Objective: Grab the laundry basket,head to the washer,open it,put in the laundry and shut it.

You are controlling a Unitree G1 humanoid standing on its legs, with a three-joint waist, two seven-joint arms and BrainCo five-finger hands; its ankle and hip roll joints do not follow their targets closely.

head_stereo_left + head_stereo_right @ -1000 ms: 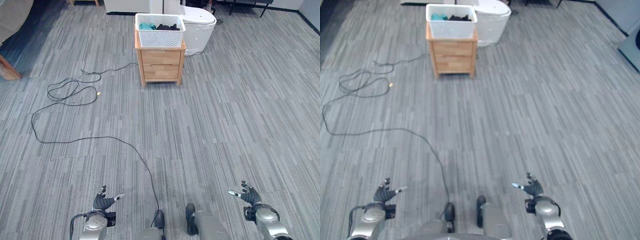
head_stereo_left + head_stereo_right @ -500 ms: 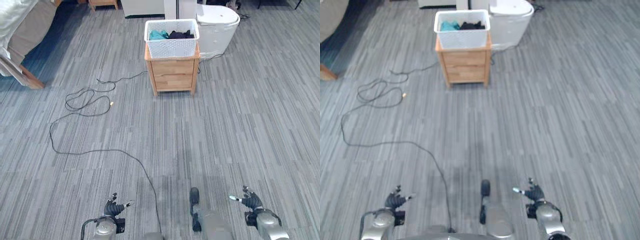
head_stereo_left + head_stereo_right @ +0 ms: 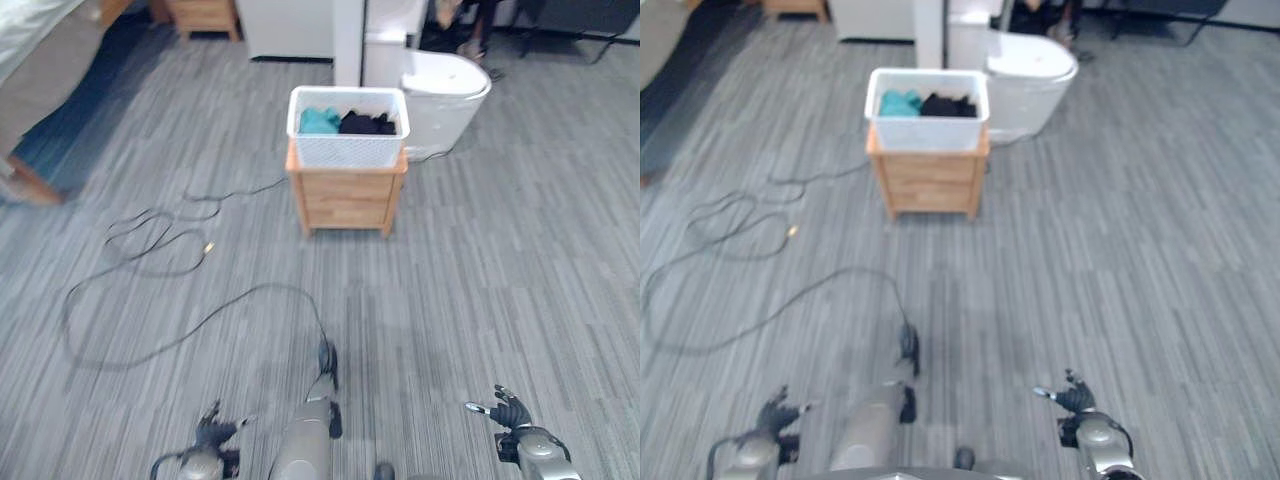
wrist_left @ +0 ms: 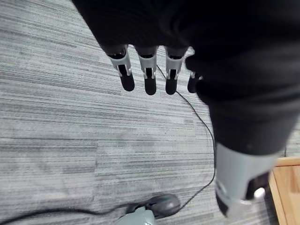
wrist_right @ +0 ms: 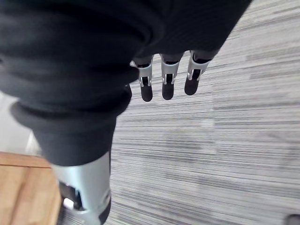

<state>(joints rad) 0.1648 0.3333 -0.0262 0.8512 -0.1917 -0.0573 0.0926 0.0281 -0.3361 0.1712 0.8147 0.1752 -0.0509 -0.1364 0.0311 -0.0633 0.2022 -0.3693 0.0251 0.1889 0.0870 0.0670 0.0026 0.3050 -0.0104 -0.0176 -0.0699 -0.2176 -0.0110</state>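
Left hand low, fingers straight, right hand low, fingers relaxed, both empty

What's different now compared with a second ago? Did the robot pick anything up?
No. The whole view has shifted, so the camera moved, not the things. The basket sits on the wooden cabinet, clothes inside, with the white toilet behind it, as before. Both hands stay low, open and empty: the left hand and the right hand hang over the carpet, holding nothing.

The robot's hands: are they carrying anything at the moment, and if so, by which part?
Nothing is held. The left hand and right hand hang open over the floor; the laundry basket sits untouched on a wooden cabinet ahead.
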